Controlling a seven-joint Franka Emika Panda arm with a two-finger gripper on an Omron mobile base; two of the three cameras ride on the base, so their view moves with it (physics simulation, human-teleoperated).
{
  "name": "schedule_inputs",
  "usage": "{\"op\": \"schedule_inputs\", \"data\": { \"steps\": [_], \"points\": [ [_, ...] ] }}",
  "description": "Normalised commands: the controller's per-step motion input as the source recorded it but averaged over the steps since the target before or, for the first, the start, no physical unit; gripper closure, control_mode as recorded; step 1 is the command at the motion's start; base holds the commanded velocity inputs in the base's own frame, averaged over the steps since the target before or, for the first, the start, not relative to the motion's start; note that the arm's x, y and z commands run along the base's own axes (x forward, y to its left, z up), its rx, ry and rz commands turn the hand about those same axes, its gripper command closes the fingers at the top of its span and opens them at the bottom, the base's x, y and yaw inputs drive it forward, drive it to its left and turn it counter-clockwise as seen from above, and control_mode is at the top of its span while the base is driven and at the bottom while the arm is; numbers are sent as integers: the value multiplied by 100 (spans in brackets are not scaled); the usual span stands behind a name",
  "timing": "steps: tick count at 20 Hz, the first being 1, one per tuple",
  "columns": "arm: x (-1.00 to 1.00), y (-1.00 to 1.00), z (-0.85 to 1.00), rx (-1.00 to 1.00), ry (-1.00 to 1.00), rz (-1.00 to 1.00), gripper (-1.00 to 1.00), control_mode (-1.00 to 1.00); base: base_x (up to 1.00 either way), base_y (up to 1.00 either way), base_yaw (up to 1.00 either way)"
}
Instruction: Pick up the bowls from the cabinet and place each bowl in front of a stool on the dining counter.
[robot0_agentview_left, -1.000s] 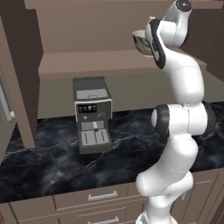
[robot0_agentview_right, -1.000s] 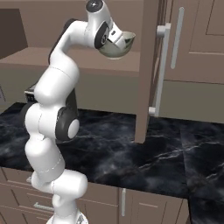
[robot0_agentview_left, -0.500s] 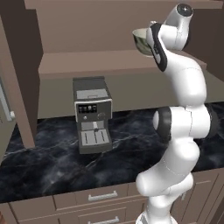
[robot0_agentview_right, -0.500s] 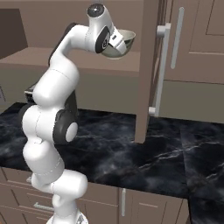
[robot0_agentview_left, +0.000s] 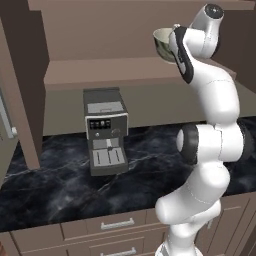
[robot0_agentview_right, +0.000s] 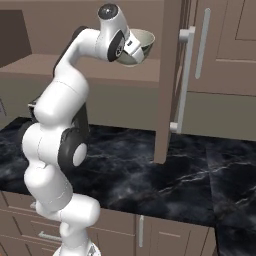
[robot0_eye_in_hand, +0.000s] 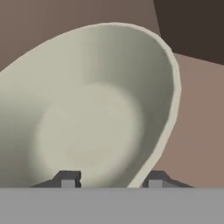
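Cream-glazed round bowl (robot0_agentview_left: 164, 43), mottled grey-green outside, held above cabinet shelf (robot0_agentview_left: 115, 70), right of coffee machine (robot0_agentview_left: 105, 131) on veined black table (robot0_agentview_left: 60, 190) | right base: bowl nudged nearer door handle (robot0_agentview_right: 183, 80) | hand: pincer (robot0_eye_in_hand: 109, 178) clamps bowl rim, fingertips mostly cut off.

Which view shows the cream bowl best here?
The hand view: the cream bowl shows most of its inside, rim between the gripper tips. Both base views show it partly, behind the hand, above the cabinet shelf.
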Motion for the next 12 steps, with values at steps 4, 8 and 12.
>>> {"op": "schedule_inputs", "data": {
  "steps": [4, 8, 12],
  "points": [
    [-94, -4, 0, 0, 0, 0, 100, -100, 0, 0, 0],
    [-100, -6, 0, 0, 0, 8, 100, -100, 0, 0, 0],
    [-100, 5, -8, 0, 8, 11, 100, -100, 0, 0, 0]
  ]
}}
